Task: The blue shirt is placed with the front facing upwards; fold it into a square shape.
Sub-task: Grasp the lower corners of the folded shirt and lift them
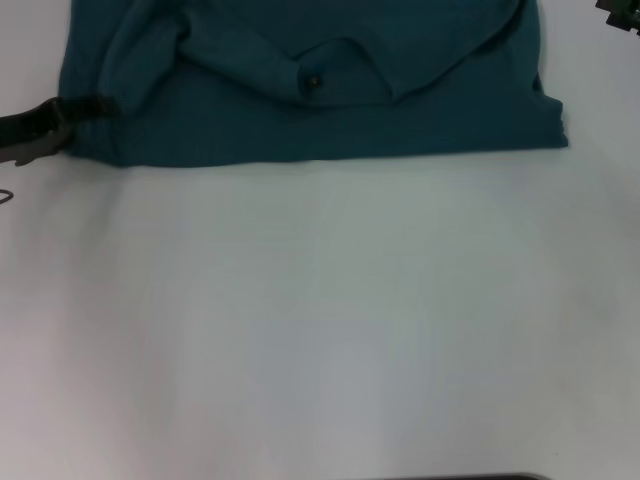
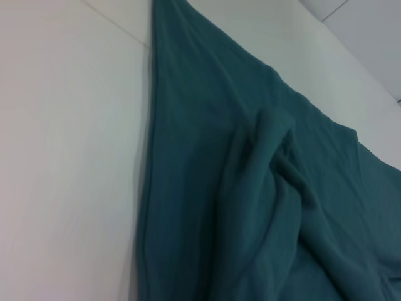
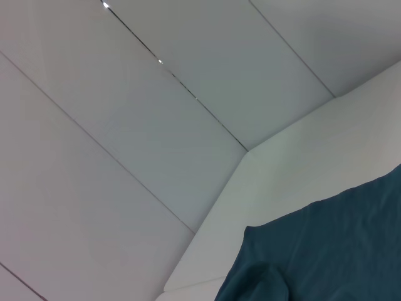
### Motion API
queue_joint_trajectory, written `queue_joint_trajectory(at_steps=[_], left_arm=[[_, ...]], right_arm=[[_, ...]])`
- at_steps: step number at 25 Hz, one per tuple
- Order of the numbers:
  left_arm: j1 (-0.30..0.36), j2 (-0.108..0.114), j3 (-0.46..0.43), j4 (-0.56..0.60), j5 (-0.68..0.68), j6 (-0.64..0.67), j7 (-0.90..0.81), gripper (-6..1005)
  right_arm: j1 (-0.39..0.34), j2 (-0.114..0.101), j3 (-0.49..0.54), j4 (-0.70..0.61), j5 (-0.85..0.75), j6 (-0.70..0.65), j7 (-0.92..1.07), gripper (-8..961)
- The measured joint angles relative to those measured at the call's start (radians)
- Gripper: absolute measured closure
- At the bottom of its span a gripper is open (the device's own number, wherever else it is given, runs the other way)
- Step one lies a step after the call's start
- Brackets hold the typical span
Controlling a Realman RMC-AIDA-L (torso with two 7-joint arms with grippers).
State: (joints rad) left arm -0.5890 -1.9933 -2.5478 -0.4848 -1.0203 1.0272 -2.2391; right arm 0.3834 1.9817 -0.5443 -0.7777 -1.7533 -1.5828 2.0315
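No readable text.

We see the shirt (image 2: 250,207) lying on the white table (image 2: 69,157). Its long straight edge runs beside the bare table surface. Inside this edge the cloth is bunched into thick folds, and more white table shows on the far side.

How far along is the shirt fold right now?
Partly done, it seems. The blue shirt on the table shows a straight near edge with cloth turned over it, a small dark button showing. In hand: the left gripper sits at the shirt's left corner. The right gripper is barely in view at the far right. Left: bunched folds need flattening and squaring.
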Motion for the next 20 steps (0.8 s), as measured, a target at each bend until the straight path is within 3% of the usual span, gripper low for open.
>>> queue_joint_trajectory(at_steps=[9, 20], left_arm=[[-0.022, 0.005, 0.026, 0.004, 0.015, -0.046, -0.012, 207], [-0.015, 0.007, 0.031, 0.003, 0.041, -0.044, -0.029, 207]], right_arm=[[0.000, 0.000, 0.000, 0.000, 0.000, -0.002, -0.001, 116], [0.001, 0.000, 0.000, 0.000, 0.002, -0.003, -0.001, 117]])
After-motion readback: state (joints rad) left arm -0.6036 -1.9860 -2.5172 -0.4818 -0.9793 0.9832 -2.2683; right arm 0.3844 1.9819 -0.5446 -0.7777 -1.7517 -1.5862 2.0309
